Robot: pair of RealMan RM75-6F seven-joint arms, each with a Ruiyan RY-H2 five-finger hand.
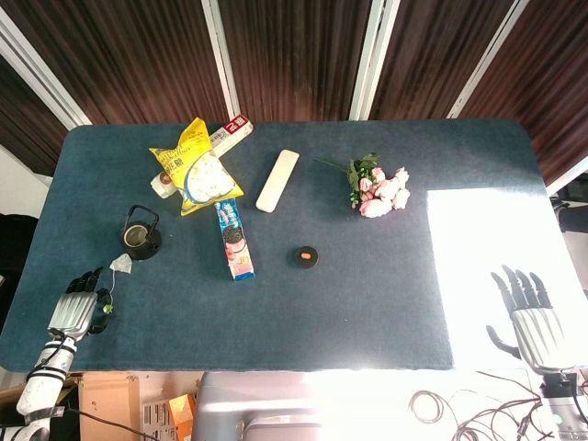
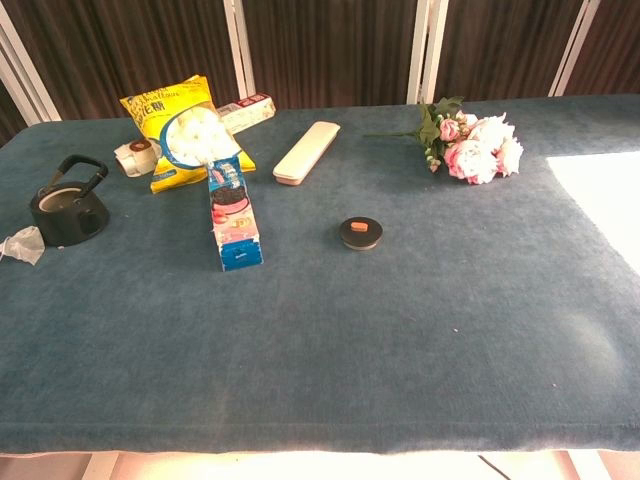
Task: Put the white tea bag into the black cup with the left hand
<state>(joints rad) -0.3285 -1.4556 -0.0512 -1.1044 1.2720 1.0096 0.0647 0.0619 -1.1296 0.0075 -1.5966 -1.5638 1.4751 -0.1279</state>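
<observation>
The white tea bag [image 1: 120, 266] lies on the blue table just left of and in front of the black cup [image 1: 140, 237], a small pot with an upright handle. A thin string runs from the bag to a small green tag [image 1: 107, 309]. In the chest view the tea bag [image 2: 20, 245] and the cup [image 2: 68, 210] sit at the far left. My left hand [image 1: 78, 310] is at the table's front left corner, its fingers pointing toward the bag and just short of it, the tag beside it; it holds nothing. My right hand [image 1: 525, 317] hovers at the front right, fingers spread and empty.
Behind the cup lie a yellow snack bag [image 1: 200, 171], a small roll [image 1: 163, 185] and a box [image 1: 231, 133]. A cookie pack [image 1: 235, 239], a cream case [image 1: 277, 180], a round black lid [image 1: 307, 256] and pink flowers [image 1: 378, 188] occupy the middle.
</observation>
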